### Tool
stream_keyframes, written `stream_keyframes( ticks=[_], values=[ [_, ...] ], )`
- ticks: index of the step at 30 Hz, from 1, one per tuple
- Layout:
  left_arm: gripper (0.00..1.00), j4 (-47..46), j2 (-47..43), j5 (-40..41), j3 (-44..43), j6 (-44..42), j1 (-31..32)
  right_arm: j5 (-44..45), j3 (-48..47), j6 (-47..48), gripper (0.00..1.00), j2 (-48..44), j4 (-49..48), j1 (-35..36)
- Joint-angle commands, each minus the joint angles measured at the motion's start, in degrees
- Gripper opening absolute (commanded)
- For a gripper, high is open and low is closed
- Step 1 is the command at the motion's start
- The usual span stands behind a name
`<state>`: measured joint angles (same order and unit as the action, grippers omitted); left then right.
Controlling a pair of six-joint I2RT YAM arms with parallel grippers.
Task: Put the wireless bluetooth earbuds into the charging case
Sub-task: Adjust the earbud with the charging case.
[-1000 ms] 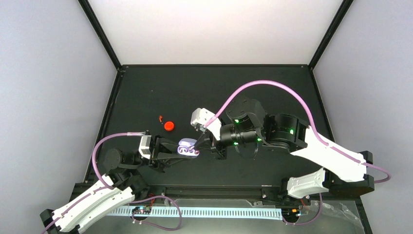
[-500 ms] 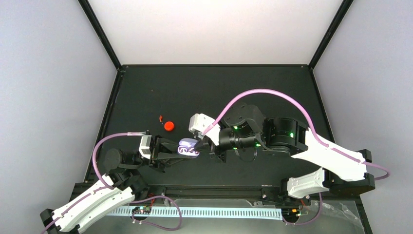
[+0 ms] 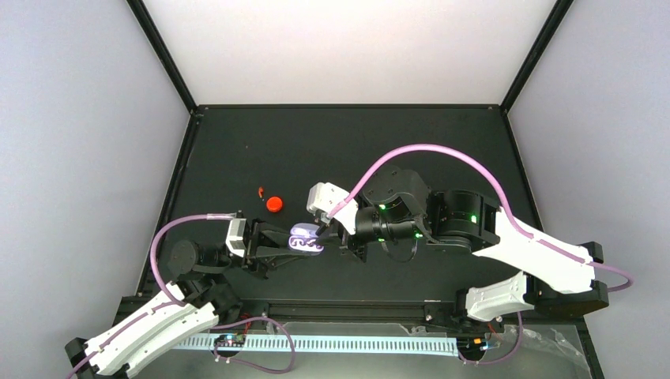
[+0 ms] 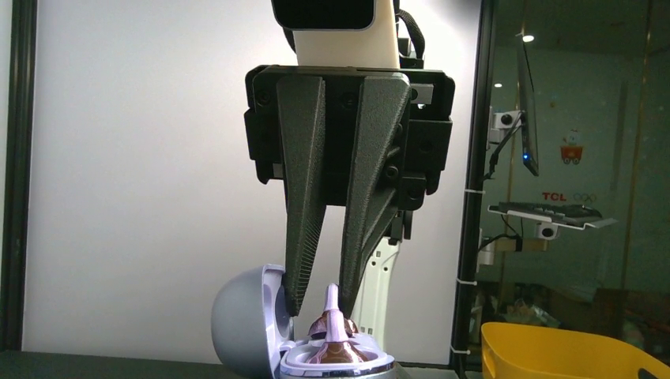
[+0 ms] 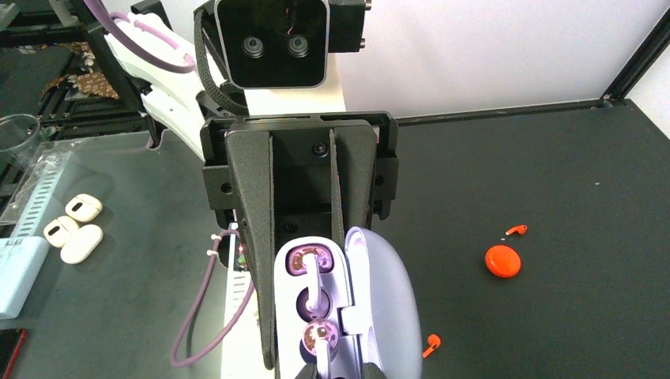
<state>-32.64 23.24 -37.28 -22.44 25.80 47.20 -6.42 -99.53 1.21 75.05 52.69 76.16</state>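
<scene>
My left gripper (image 3: 303,243) is shut on the open lavender charging case (image 3: 305,242), its fingers (image 5: 257,276) flanking the case body (image 5: 288,316). The lid (image 4: 241,320) stands open. One lavender earbud (image 5: 306,264) lies in the case. A second lavender earbud (image 5: 320,335) has its head on the other socket and its stem (image 4: 332,304) upright. My right gripper (image 4: 320,298) reaches down over the case (image 4: 336,365). Its jaws stand a little apart around that stem, which touches one finger. Its fingertips (image 5: 314,369) show at the bottom edge.
A closed red-orange case (image 3: 274,204) lies behind the left gripper, also in the right wrist view (image 5: 502,260). One red-orange earbud (image 5: 517,230) lies beside it, another (image 5: 430,343) near the lavender case. White earbud cases (image 5: 83,208) lie off the mat. A yellow bin (image 4: 569,351) stands behind.
My right gripper has moved left and come over the open case. The left gripper and the case have stayed still.
</scene>
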Motion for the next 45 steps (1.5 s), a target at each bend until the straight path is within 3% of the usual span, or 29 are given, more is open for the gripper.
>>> stream_keyframes(
  ticks=[1,10,20,23,27,32,39,45],
  values=[
    [0.02,-7.53,-1.13,1.29,-2.71,0.83,-0.18,0.93,-0.32,-0.71,0.15,-0.5,4.23,0.03],
    [0.01,-6.94,-1.39,1.21,-2.66,0.73,-0.18,-0.04,-0.41,-2.73,0.26,-1.35,1.81,0.02],
    [0.01,-5.91,-1.75,2.82,-2.14,-0.49,-0.18,1.34,-0.05,-8.06,0.5,-4.8,-3.4,0.05],
    [0.02,-5.79,-1.73,5.06,-1.83,-1.79,-0.18,4.87,1.0,-11.0,0.58,-6.57,-6.39,0.03],
    [0.02,-6.46,-0.48,7.74,-2.26,-4.34,-0.13,11.82,5.47,-17.27,0.8,-9.21,-14.08,0.08],
    [0.01,-7.71,2.28,9.44,-3.25,-6.88,-0.15,20.74,7.9,-23.5,0.93,-9.12,-19.01,0.04],
    [0.02,-6.99,3.43,12.62,-3.67,-9.53,-0.15,28.11,5.39,-29.77,0.98,-5.88,-16.46,0.04],
    [0.02,-6.75,3.61,13.28,-3.67,-10.15,-0.11,28.27,3.98,-29.91,0.98,-4.18,-14.9,0.03]
  ],
)
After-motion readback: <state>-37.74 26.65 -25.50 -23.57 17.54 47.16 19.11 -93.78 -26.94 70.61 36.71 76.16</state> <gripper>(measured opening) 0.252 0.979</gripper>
